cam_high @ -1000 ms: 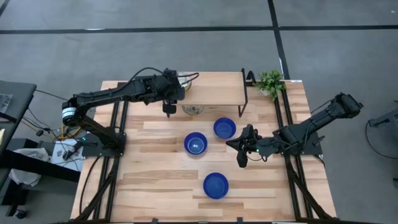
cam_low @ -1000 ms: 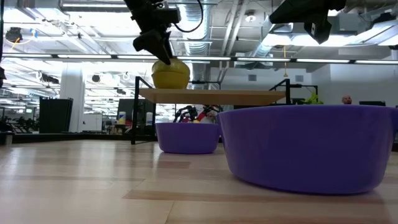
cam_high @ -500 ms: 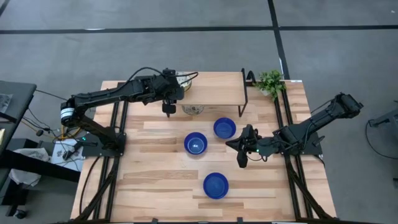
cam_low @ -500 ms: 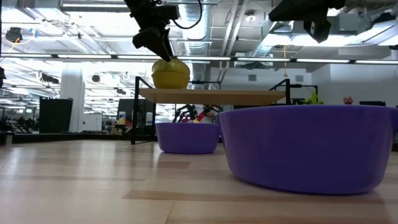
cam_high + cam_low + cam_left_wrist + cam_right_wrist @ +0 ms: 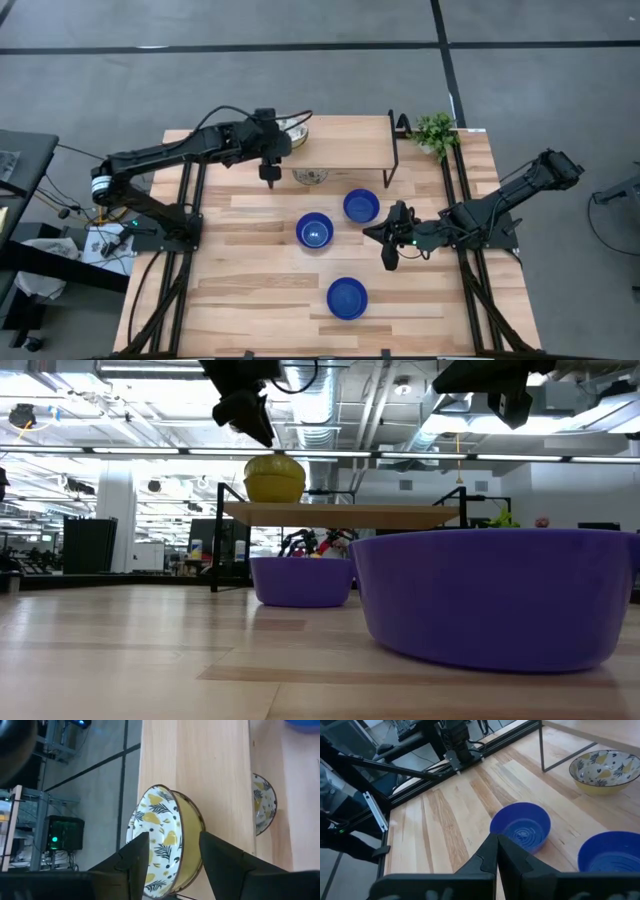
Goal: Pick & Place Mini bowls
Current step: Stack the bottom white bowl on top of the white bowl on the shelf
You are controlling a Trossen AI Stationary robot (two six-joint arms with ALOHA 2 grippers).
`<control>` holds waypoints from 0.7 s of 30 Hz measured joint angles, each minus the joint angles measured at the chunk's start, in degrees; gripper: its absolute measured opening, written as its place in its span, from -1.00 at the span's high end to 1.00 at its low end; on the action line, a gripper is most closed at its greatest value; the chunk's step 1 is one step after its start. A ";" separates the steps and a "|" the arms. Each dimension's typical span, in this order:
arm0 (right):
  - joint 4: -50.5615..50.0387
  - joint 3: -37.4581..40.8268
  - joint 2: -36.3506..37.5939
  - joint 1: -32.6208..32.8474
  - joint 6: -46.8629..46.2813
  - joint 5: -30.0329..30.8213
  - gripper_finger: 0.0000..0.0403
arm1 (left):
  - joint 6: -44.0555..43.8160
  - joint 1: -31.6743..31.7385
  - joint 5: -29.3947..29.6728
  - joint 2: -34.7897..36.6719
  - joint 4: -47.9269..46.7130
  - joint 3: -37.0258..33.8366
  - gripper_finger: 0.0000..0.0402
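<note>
Two yellow mini bowls [image 5: 167,837] with a leaf pattern inside, one nested in the other, stand on the raised wooden shelf [image 5: 345,140], at its left end [image 5: 274,477]. My left gripper [image 5: 258,428] hangs open just above those bowls, clear of them; in the left wrist view the rim shows between its fingers [image 5: 172,865]. A third patterned bowl [image 5: 311,177] sits on the table under the shelf. Three blue mini bowls [image 5: 361,206] [image 5: 314,231] [image 5: 347,298] stand on the table. My right gripper [image 5: 368,230] is shut and held in the air right of the middle blue bowl [image 5: 520,826].
The shelf stands on thin black metal legs [image 5: 392,150]. A small green potted plant [image 5: 435,130] is at the table's far right corner. Bare wood lies along the table's left side and near edge.
My left gripper has risen off the upper yellow bowl's rim, staying open. The bowls stay where they were on the shelf.
</note>
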State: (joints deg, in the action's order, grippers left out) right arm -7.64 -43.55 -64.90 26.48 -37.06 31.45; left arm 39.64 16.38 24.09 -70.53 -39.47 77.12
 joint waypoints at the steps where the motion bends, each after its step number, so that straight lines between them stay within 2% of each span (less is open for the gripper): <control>1: 0.00 0.02 0.00 0.00 0.00 -0.02 1.00 | -0.07 0.00 -0.15 0.27 0.13 0.00 0.15; 9: -0.22 0.00 0.00 0.00 0.04 -0.02 1.00 | -1.08 0.28 -0.81 2.31 4.65 0.00 0.15; 16: -0.14 0.00 0.00 0.00 1.07 0.03 1.00 | 2.76 2.56 8.42 0.85 19.10 0.00 0.23; 21: -0.15 0.00 0.00 0.00 1.09 0.44 1.00 | 5.44 4.20 12.98 -2.19 21.92 0.00 0.30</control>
State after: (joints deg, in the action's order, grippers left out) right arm -7.79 -43.55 -64.90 26.48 -35.97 31.89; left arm 45.08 20.58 37.07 -72.73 -17.56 77.12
